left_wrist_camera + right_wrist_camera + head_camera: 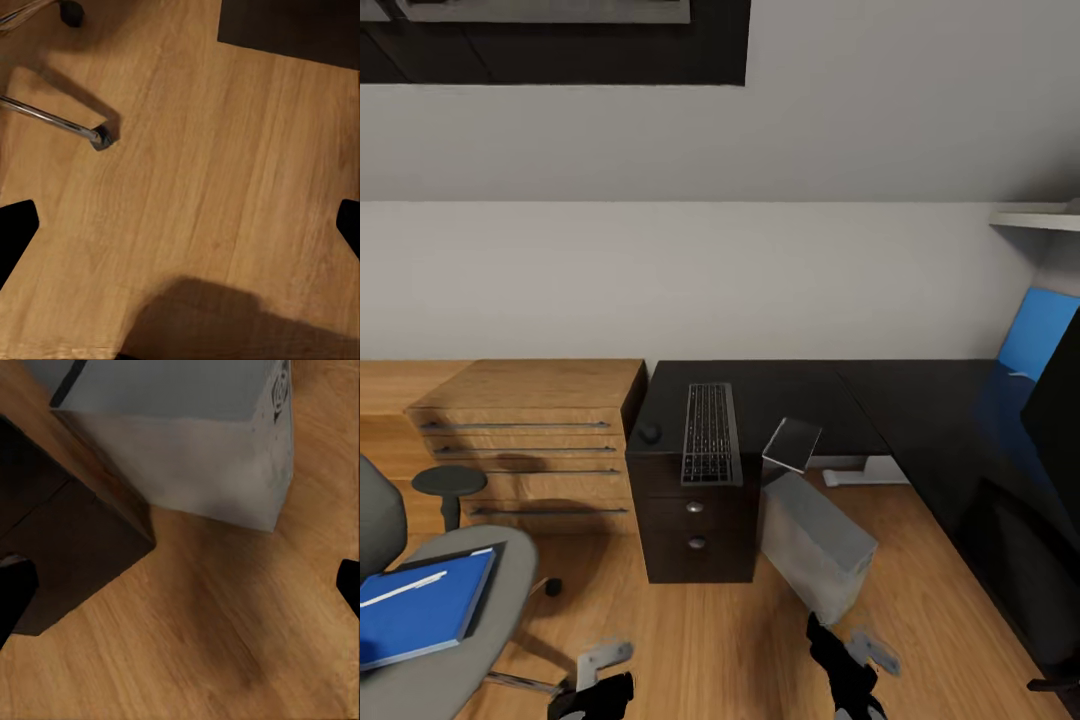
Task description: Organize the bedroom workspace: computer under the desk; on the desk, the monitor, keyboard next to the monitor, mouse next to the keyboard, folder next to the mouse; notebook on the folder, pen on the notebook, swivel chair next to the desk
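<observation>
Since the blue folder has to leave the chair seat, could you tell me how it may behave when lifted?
The folder looks thin and flat, so probably light and somewhat bendy. The white pen lying loose on it may roll off if tilted. It overhangs the swivel chair seat's edge, offering a graspable edge.

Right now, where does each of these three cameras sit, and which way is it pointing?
Head view: on the robot's head, looking forward and down at the desk, keyboard, computer and swivel chair; both dark arms show at the bottom edge.
Left wrist view: by the left end effector, facing the floor and a chrome chair leg; black fingertips at the sides.
Right wrist view: by the right end effector, facing the computer and dark drawer cabinet.
Shared: head and right wrist views both show the computer.
</observation>
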Robot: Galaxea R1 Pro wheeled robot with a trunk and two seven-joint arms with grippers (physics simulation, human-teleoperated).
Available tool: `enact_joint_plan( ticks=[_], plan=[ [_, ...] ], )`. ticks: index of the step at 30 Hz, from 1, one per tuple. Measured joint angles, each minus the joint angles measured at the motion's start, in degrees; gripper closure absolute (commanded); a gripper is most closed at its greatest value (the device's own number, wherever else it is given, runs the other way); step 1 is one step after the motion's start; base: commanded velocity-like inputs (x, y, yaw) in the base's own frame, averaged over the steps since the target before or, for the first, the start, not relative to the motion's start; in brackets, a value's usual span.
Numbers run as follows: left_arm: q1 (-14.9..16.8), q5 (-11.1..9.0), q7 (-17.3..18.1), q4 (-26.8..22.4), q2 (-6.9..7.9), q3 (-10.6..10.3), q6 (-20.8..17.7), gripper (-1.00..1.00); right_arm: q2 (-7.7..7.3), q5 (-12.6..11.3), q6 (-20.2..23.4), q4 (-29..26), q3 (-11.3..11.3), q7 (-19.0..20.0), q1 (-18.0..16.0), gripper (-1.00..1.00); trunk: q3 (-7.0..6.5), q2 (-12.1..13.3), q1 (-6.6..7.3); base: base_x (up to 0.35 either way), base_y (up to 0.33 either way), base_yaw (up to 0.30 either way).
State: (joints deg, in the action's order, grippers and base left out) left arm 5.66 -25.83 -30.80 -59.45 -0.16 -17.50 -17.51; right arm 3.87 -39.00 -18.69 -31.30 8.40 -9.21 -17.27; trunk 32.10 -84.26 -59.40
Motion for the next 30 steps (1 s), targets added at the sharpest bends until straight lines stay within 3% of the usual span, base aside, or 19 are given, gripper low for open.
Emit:
enact_joint_plan(
  ticks=[2,4,6,12,16,30],
  plan=[
    [0.0,0.0,0.1,5.2,-0.01,0.0,0.6,-1.00,0.67,2.8,-7.7,6.3,2.1,0.1,0.0,-1.00,-0.35,0.8,0.44,0.000,0.000,0.000],
    [0.0,0.1,0.4,12.2,-0.19,-0.6,4.1,-1.00,1.11,5.0,-13.1,14.1,3.5,0.0,0.0,-1.00,-0.71,1.6,0.88,0.000,0.000,0.000],
    [0.0,0.0,0.9,17.4,-0.22,-2.1,9.2,-1.00,1.28,5.7,-15.0,18.4,4.1,0.1,0.0,-1.00,-1.07,2.4,1.32,0.000,0.000,0.000],
    [0.0,0.5,3.4,28.8,0.00,-6.6,24.1,-1.00,2.61,6.4,-16.9,23.6,4.3,0.3,0.0,-1.00,-2.15,4.8,2.64,0.000,0.000,0.000],
    [0.0,0.5,4.1,31.6,0.14,-7.7,28.6,-1.00,2.93,6.9,-17.2,25.7,4.5,0.4,0.0,-1.00,-2.88,6.4,3.52,0.000,0.000,0.000],
    [0.0,0.2,4.0,32.6,0.04,-7.9,30.4,-1.00,3.15,13.1,-17.2,26.5,4.7,0.2,0.0,-1.00,-5.39,12.0,6.58,-0.017,0.000,0.000]
  ],
)
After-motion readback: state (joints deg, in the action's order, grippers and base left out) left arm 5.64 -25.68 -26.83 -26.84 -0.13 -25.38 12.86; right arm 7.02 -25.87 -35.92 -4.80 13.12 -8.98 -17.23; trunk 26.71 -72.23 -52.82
